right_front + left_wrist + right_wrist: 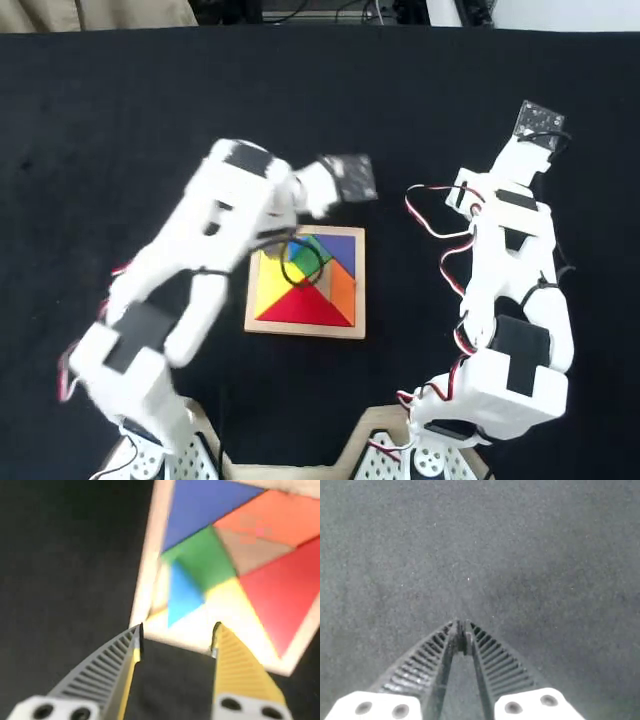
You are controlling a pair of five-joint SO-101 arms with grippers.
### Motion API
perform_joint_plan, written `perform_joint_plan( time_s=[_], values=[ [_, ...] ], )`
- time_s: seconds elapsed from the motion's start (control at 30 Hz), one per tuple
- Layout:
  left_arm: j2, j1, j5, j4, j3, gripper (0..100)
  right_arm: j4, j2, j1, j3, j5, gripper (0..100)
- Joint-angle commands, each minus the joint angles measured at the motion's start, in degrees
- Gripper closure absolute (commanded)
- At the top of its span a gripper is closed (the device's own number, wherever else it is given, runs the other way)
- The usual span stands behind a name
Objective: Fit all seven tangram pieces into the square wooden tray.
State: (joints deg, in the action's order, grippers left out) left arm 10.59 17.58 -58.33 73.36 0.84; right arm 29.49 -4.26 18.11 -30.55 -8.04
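Note:
The square wooden tray lies mid-table with coloured pieces inside. In the left wrist view I see the blue triangle, orange piece, green piece, tan triangle, red triangle, yellow triangle and a small light-blue triangle. A strip of bare tray floor shows between the light-blue triangle and the rim. My left gripper is open and empty, just outside the tray's corner. My right gripper is shut and empty over bare cloth.
A black cloth covers the whole table. In the high view the left arm leans over the tray's far left corner and hides it. The right arm stands well to the right of the tray.

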Motion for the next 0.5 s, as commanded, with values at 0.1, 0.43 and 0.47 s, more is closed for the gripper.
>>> perform_joint_plan(
  time_s=[0.1, 0.43, 0.47],
  values=[
    [-29.19, -18.86, 11.43, 11.69, 2.95, 79, 2.64, 1.01, -3.96, 2.07, 4.92, 98.7],
    [-35.25, -35.03, 21.27, -21.1, 48.04, 92, 22.68, -6.37, -4.13, 18.15, 23.12, 98.8],
    [-35.25, -35.03, 21.98, -22.51, 49.36, 92, 25.05, -9.1, -4.13, 20.79, 24.62, 98.8]
  ],
)
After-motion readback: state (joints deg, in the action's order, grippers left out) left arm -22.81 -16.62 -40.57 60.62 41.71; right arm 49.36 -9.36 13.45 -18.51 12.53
